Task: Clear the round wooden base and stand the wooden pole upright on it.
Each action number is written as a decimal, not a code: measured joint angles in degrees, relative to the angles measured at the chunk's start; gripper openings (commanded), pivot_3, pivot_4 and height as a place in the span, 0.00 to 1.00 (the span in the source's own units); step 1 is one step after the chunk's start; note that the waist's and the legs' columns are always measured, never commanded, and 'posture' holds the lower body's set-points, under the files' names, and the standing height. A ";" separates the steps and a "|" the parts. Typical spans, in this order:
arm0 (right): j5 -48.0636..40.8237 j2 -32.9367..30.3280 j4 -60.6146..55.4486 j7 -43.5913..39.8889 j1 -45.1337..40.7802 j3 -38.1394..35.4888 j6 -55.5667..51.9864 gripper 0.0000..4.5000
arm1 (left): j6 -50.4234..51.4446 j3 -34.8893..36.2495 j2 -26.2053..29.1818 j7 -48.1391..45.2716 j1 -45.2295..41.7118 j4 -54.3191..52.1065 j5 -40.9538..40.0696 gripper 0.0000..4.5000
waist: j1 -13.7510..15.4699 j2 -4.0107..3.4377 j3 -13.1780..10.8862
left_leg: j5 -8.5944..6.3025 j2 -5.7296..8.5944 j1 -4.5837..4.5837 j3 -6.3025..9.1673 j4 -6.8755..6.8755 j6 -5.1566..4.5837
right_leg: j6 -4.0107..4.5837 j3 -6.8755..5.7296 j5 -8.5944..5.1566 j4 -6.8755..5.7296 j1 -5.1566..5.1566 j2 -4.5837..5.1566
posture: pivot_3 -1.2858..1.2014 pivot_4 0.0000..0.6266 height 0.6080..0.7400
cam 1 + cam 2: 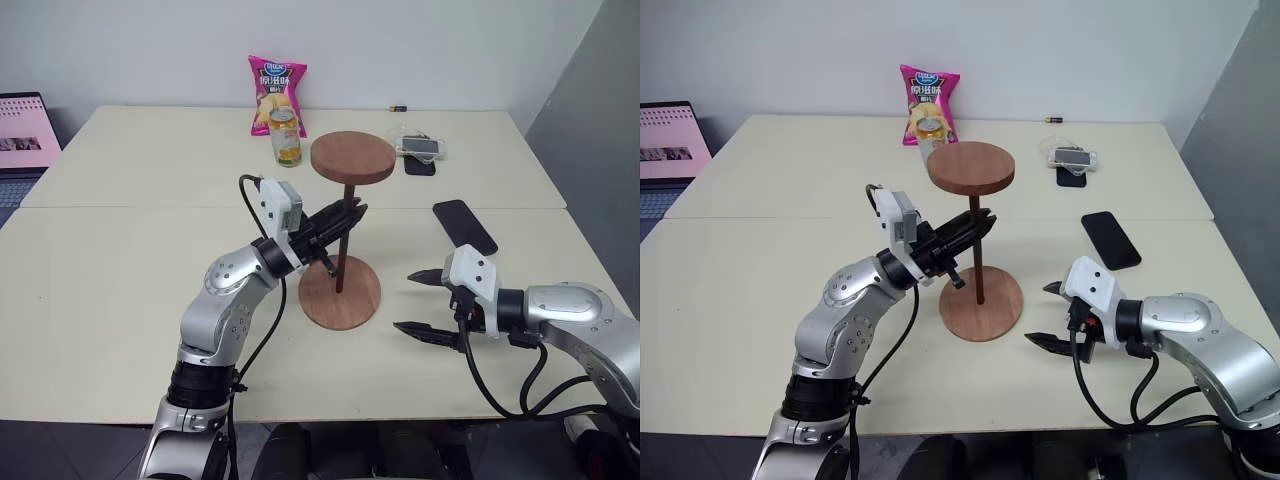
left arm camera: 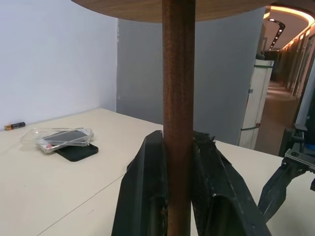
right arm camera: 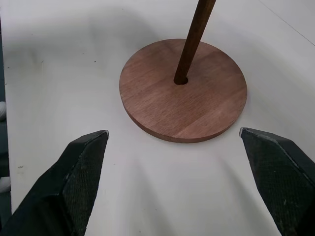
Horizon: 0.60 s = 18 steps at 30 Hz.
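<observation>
Jaws of the left gripper (image 1: 345, 217) are clamped on the wooden pole (image 1: 344, 240), seated upright in the round wooden base (image 1: 340, 292); right gripper (image 1: 420, 303) is spread wide beside it. Toppling is risked if the pole is released crooked

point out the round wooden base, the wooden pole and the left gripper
round wooden base (image 1: 350, 300): left eye view, bare top face near its front edge.
wooden pole (image 1: 345, 240): left eye view, middle of the rod.
left gripper (image 1: 352, 212): left eye view, fingertips closed on the rod.

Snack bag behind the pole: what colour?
The snack bag is bright pink with a blue logo at its top, clearest in the right eye view.
</observation>
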<state>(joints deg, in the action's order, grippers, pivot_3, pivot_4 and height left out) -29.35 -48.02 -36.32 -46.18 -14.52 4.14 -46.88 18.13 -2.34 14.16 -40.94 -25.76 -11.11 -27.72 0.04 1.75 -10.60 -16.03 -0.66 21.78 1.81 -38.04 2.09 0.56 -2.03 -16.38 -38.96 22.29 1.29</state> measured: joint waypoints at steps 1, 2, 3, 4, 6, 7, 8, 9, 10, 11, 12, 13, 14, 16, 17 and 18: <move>0.00 0.00 0.00 -0.01 0.00 0.02 0.00 1.00 | -0.26 -0.02 -0.01 -0.03 0.00 0.16 0.10 0.06 | 0.00 0.00 0.00 | 0.00 0.00 0.00 0.00 0.00 0.00 | 0.00 0.00 0.00 0.00 0.00 0.00 | 0.52 0.24 1.00; 0.00 0.00 0.00 -0.01 0.00 0.03 0.01 1.00 | -0.71 -0.06 -0.01 -0.11 0.00 0.40 0.20 0.06 | 0.00 0.00 0.00 | 0.00 0.00 -0.01 0.00 0.00 0.00 | 0.00 0.00 0.00 0.00 0.00 0.00 | 0.52 0.24 1.00; 0.00 0.00 0.00 -0.03 0.00 0.07 0.03 1.00 | -1.16 -0.08 -0.02 -0.18 0.00 0.72 0.31 0.06 | 0.00 0.00 0.00 | 0.00 0.00 -0.01 0.00 0.00 0.00 | 0.00 0.00 0.00 0.00 0.00 0.00 | 0.52 0.24 1.00; 0.01 0.00 0.00 -0.04 0.01 0.13 0.05 1.00 | -1.47 -0.08 -0.03 -0.22 0.00 0.93 0.39 0.06 | 0.00 0.00 0.00 | 0.00 0.00 -0.01 0.00 0.00 0.00 | 0.00 -0.01 0.00 0.00 0.00 0.00 | 0.52 0.24 1.00; 0.00 0.00 0.00 -0.04 0.06 0.23 0.08 1.00 | -2.08 -0.17 -0.03 -0.42 0.00 1.36 0.67 0.06 | 0.00 0.00 0.00 | 0.00 0.00 -0.01 0.00 0.00 0.00 | 0.00 -0.01 0.00 0.00 0.00 0.00 | 0.52 0.24 1.00; 0.00 0.00 0.00 -0.04 0.14 0.24 0.08 1.00 | -2.47 -0.20 -0.13 -0.50 -0.01 1.65 0.72 0.06 | 0.00 0.00 0.00 | 0.00 0.00 -0.01 0.00 0.00 0.00 | 0.00 -0.01 0.00 0.00 0.00 0.00 | 0.52 0.24 1.00; 0.00 0.00 0.00 -0.05 0.25 0.25 0.08 1.00 | -2.70 -0.23 -0.19 -0.58 -0.01 1.80 0.81 0.06 | 0.00 0.00 0.00 | 0.00 0.00 -0.01 0.00 0.00 0.00 | 0.00 -0.01 0.00 0.00 -0.01 0.00 | 0.52 0.24 1.00; 0.00 0.00 0.00 -0.06 0.30 0.26 0.08 1.00 | -3.01 -0.31 -0.25 -0.73 -0.01 1.94 0.89 0.06 | 0.00 0.00 0.01 | 0.00 0.00 -0.01 0.00 0.00 0.00 | 0.00 0.00 0.00 0.00 -0.01 0.00 | 0.52 0.24 1.00; 0.00 0.00 0.00 -0.06 0.30 0.28 0.08 1.00 | -3.31 -0.53 -0.26 -0.84 0.00 1.99 1.01 0.06 | -0.01 0.00 0.01 | 0.00 0.00 -0.02 0.00 0.00 0.00 | 0.00 -0.01 0.00 0.00 -0.01 0.00 | 0.52 0.24 1.00; 0.00 0.00 0.00 -0.06 0.30 0.29 0.08 1.00 | -3.55 -0.75 -0.27 -0.93 0.00 2.00 1.20 0.06 | 0.00 0.00 0.01 | 0.00 0.00 -0.02 0.00 0.00 0.00 | 0.00 -0.01 0.00 0.00 -0.01 0.00 | 0.52 0.24 1.00; 0.00 0.00 0.00 -0.07 0.30 0.32 0.08 1.00 | -3.73 -0.88 -0.27 -1.03 0.00 2.00 1.39 0.06 | 0.00 0.00 0.01 | 0.00 0.00 -0.02 0.00 0.00 0.00 | 0.00 -0.01 0.00 0.00 -0.01 0.00 | 0.52 0.24 1.00; 0.00 0.00 0.00 -0.08 0.30 0.36 0.08 1.00 | -3.82 -1.00 -0.27 -1.07 0.01 2.00 1.45 0.06 | 0.00 0.00 0.01 | 0.00 0.00 -0.02 0.00 0.00 0.00 | 0.00 -0.02 0.00 0.00 -0.01 0.00 | 0.52 0.24 1.00; 0.00 0.00 0.00 -0.09 0.30 0.42 0.08 1.00 | -3.90 -1.09 -0.27 -1.07 0.02 1.99 1.47 0.06 | -0.01 0.00 0.01 | 0.00 0.00 -0.02 0.01 0.00 0.00 | 0.00 -0.01 0.00 0.00 -0.01 0.00 | 0.52 0.24 1.00; -0.01 0.00 0.00 -0.10 0.30 0.46 0.08 1.00 | -4.44 -1.24 -0.27 -1.11 0.23 1.99 1.53 0.06 | -0.01 0.00 0.01 | 0.00 0.00 -0.02 0.01 0.00 0.00 | 0.00 -0.01 0.00 0.00 -0.02 0.00 | 0.52 0.24 1.00; -0.02 0.00 0.00 -0.11 0.30 0.46 0.08 1.00 | -4.82 -1.31 -0.26 -1.15 0.37 2.00 1.64 0.06 | 0.00 0.00 0.01 | 0.00 0.00 -0.02 0.01 0.00 0.00 | 0.00 -0.02 0.00 -0.01 -0.02 0.00 | 0.52 0.24 1.00; -0.04 0.00 0.00 -0.13 0.29 0.47 0.08 1.00 | -5.07 -1.38 -0.21 -1.18 0.50 1.99 1.67 0.06 | 0.00 0.00 0.01 | 0.00 0.00 -0.02 0.01 0.00 0.00 | 0.00 -0.02 0.00 0.00 -0.02 0.00 | 0.52 0.24 1.00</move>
<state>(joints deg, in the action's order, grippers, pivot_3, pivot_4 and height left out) -29.38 -48.02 -36.31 -46.31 -14.23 4.61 -46.79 13.06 -3.72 13.95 -42.12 -25.27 -9.12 -26.06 0.03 1.74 -10.59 -16.03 -0.66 21.76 1.82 -38.04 2.09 0.55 -2.05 -16.38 -38.96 22.27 1.29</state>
